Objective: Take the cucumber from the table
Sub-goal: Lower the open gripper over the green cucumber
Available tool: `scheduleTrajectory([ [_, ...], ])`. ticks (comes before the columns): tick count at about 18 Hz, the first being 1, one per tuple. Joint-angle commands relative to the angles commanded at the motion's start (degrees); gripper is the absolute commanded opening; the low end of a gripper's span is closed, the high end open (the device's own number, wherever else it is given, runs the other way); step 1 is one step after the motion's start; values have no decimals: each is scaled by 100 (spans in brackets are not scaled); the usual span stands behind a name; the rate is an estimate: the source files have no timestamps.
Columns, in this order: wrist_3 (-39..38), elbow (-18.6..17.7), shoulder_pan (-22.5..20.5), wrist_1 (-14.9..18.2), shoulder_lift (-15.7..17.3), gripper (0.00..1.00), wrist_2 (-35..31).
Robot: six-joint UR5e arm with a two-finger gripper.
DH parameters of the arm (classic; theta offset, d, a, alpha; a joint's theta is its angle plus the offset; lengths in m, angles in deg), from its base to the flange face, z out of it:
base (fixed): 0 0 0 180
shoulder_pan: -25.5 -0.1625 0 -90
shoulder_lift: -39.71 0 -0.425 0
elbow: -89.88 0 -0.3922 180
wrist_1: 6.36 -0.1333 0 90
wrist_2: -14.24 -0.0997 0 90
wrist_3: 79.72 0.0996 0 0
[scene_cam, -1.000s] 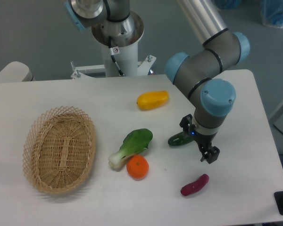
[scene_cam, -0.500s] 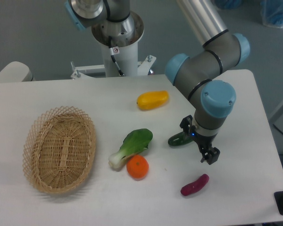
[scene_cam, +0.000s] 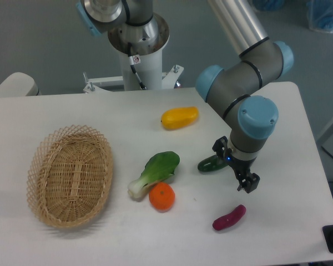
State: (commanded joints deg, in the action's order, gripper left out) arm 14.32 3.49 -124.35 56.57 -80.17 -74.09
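Cucumber: small glossy dark green cucumber (scene_cam: 211,164) lies right of centre on the white table (scene_cam: 72,111).
Gripper: black two-finger gripper (scene_cam: 235,165) spread apart, overlapping the cucumber's right end in the view.

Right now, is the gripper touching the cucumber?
Cannot tell. In the fixed camera view the gripper and wrist overlap the right end of the cucumber, hiding any contact or gap between them.

The pincer (scene_cam: 233,166) hangs with its fingers spread, overlapping in the view the cucumber (scene_cam: 210,164) on the table (scene_cam: 100,111).
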Motion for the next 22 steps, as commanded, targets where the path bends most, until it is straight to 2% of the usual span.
scheduleTrajectory([
  [3,210,-185,-70,-87,26,100,9],
  [6,850,-561,-307,-342,44,100,0],
  [8,1002,-703,-422,-526,44,100,0],
  [18,967,-1151,-431,-615,105,100,-18],
  [22,914,-1362,-413,-931,114,100,-18],
])
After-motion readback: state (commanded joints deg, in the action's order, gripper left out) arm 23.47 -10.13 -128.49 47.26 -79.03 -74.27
